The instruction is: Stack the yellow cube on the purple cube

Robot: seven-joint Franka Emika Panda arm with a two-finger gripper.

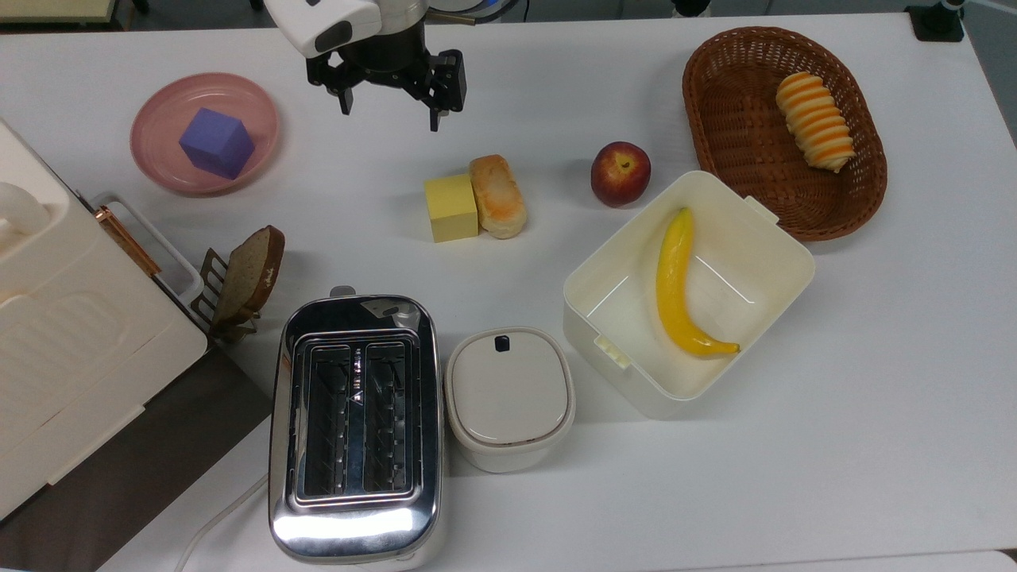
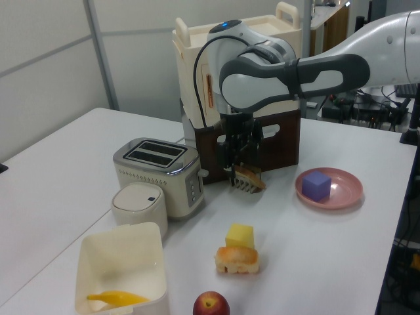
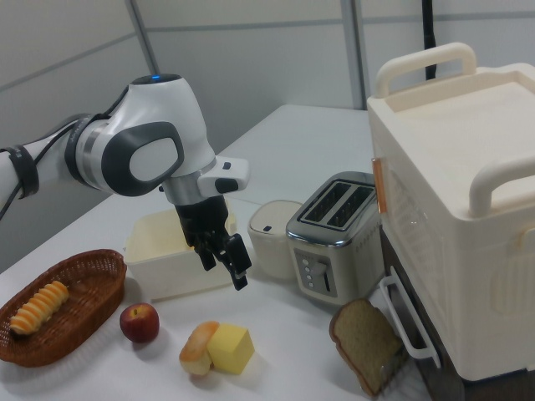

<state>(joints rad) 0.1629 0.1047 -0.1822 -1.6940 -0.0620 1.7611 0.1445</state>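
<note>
Counting one yellow cube [image 1: 450,208], one purple cube [image 1: 216,142] — tool [image 1: 392,108] spread wide, empty.

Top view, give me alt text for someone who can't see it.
An open robot hand hangs empty above a white table, between a purple cube on a pink plate and a yellow cube touching a bread roll. Nearby sit a toaster and a banana in a box.

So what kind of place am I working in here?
Probably a lab bench dressed as a mock kitchen: a white table with a toaster and a wicker basket, plain partition walls around it, and toy-like blocks such as the yellow cube.
</note>
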